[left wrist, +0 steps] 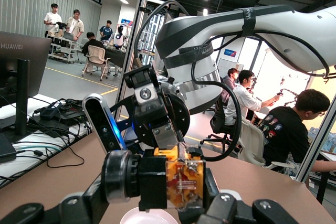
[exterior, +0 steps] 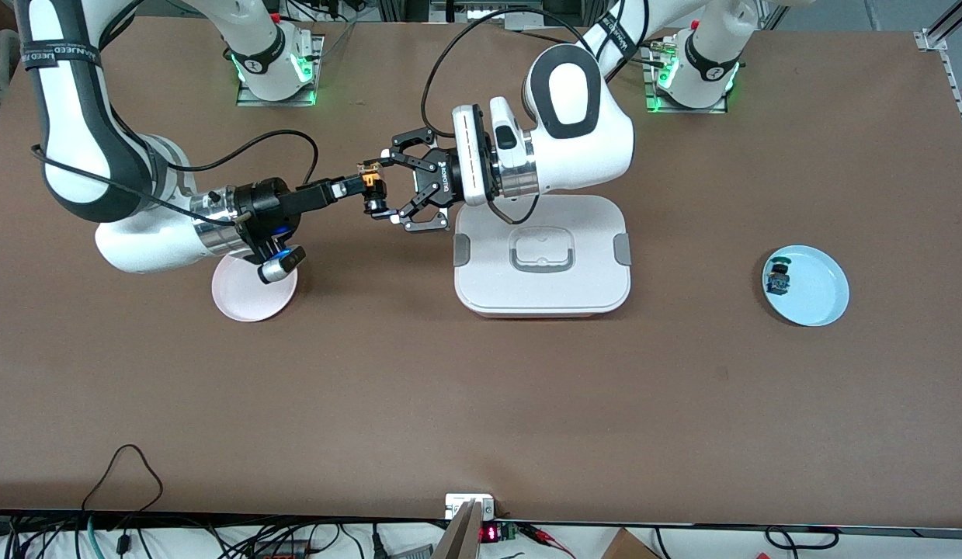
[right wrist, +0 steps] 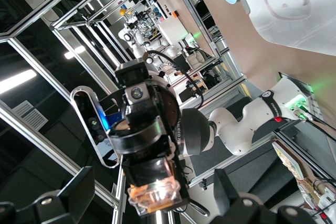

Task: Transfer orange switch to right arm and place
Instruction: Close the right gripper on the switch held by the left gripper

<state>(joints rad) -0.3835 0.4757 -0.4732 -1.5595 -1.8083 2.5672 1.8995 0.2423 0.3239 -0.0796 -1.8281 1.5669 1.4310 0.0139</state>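
The orange switch (exterior: 370,192) hangs in the air over the table, between the pink plate and the white box. My left gripper (exterior: 382,190) is shut on it lengthwise, one finger on the silver-ringed cap end and one on the orange base end. In the left wrist view the switch (left wrist: 168,182) fills the left gripper (left wrist: 163,191). My right gripper (exterior: 364,186) reaches in from the right arm's end and straddles the switch. In the right wrist view the switch (right wrist: 153,184) sits mid-gap in the right gripper (right wrist: 153,191), which is open with space on both sides.
A white lidded box (exterior: 481,299) stands under the right arm's wrist. A pink plate (exterior: 236,303) lies below the left arm's wrist. On the right arm's side, a light blue plate (exterior: 822,303) holds a black-and-blue component with a teal cap (exterior: 778,276).
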